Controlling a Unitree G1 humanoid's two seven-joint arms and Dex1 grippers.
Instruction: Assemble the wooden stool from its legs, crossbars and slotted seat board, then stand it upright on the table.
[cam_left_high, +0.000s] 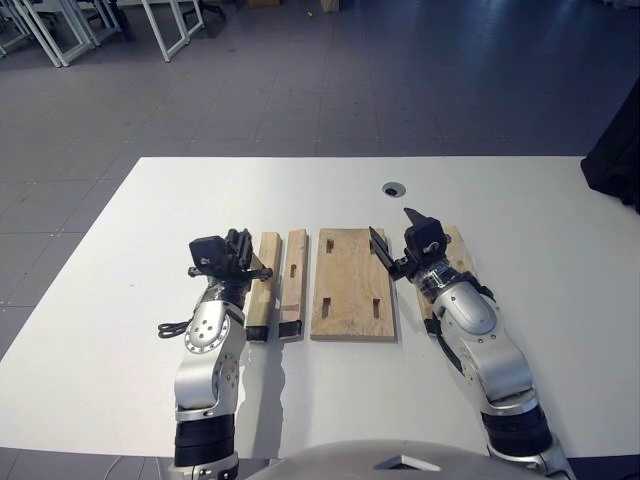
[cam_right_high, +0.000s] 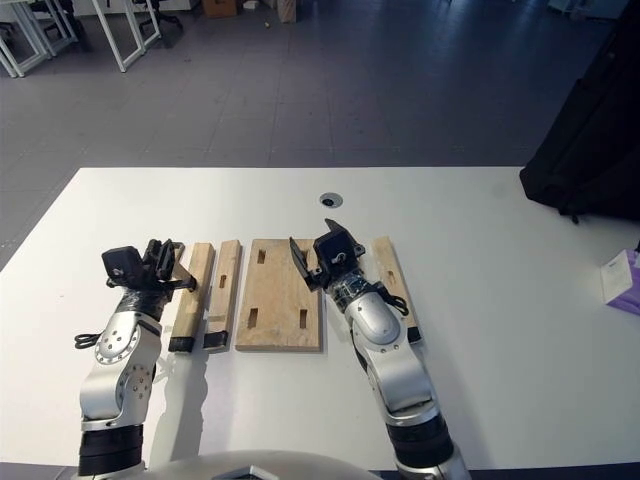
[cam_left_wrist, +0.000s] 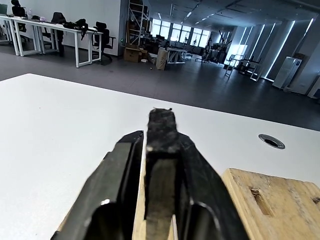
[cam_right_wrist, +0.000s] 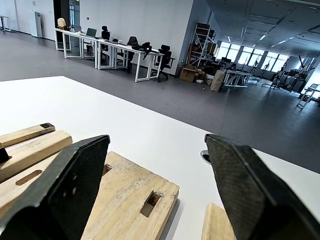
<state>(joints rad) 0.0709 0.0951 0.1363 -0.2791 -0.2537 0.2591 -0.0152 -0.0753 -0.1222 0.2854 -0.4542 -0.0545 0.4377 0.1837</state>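
The slotted seat board (cam_left_high: 352, 284) lies flat on the white table (cam_left_high: 120, 300), unassembled, and everything here is placed from it. The right gripper (cam_left_high: 397, 232) hovers at the board's far right corner with its two fingers spread wide. One fingertip (cam_right_wrist: 85, 165) is above the board's right edge, and the other (cam_right_wrist: 235, 170) is out past that edge. Nothing sits between them. The left gripper (cam_left_high: 240, 255) is on the board's left side, its fingers (cam_left_wrist: 160, 135) closed on a dark-ended wooden piece. It is over the far end of the outer bar (cam_left_high: 264, 284); whether it touches that bar cannot be told. Between that bar and the board lies the inner bar (cam_left_high: 293, 284), just beside the board's left edge and parallel to it. Both bars lie flat and have dark caps at their near ends. On the board's right, a third bar (cam_right_high: 390, 270) also lies flat and parallel, partly covered by the right arm. Beyond the board's far edge there is a round cable hole (cam_left_high: 394, 188) in the table. Well off to the board's right are a black bag (cam_right_high: 590, 150) past the table's far corner and a small purple box (cam_right_high: 625, 280) at the table's edge.
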